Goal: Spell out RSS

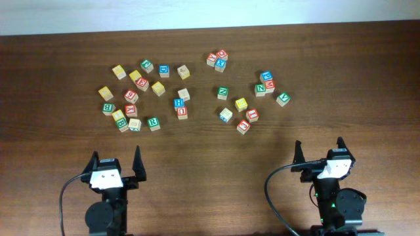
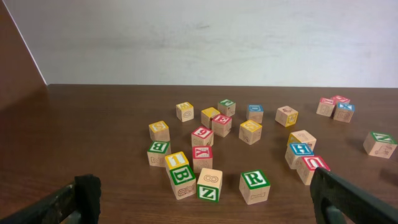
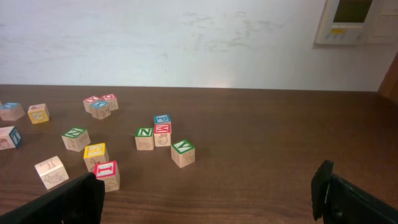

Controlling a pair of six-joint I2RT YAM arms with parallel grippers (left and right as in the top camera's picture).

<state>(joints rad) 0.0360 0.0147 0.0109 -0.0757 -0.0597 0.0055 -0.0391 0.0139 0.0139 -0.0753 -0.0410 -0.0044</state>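
Note:
The R cube (image 1: 153,123), green-faced with a white R, lies at the near edge of the left cluster; in the left wrist view the R cube (image 2: 255,185) sits just ahead, right of centre. Several yellow-faced cubes lie in that cluster, such as one (image 1: 158,88) and another (image 1: 118,71); their letters are too small to read, so I cannot tell which carry an S. My left gripper (image 1: 116,157) is open, short of the cluster. My right gripper (image 1: 319,147) is open with nothing between its fingers (image 3: 87,193).
Red-, blue- and green-faced cubes are scattered in two clusters, left (image 1: 178,103) and right (image 1: 265,86). A green B cube (image 2: 182,177) and a Z cube (image 2: 209,186) stand left of the R. A white wall (image 2: 199,37) backs the table.

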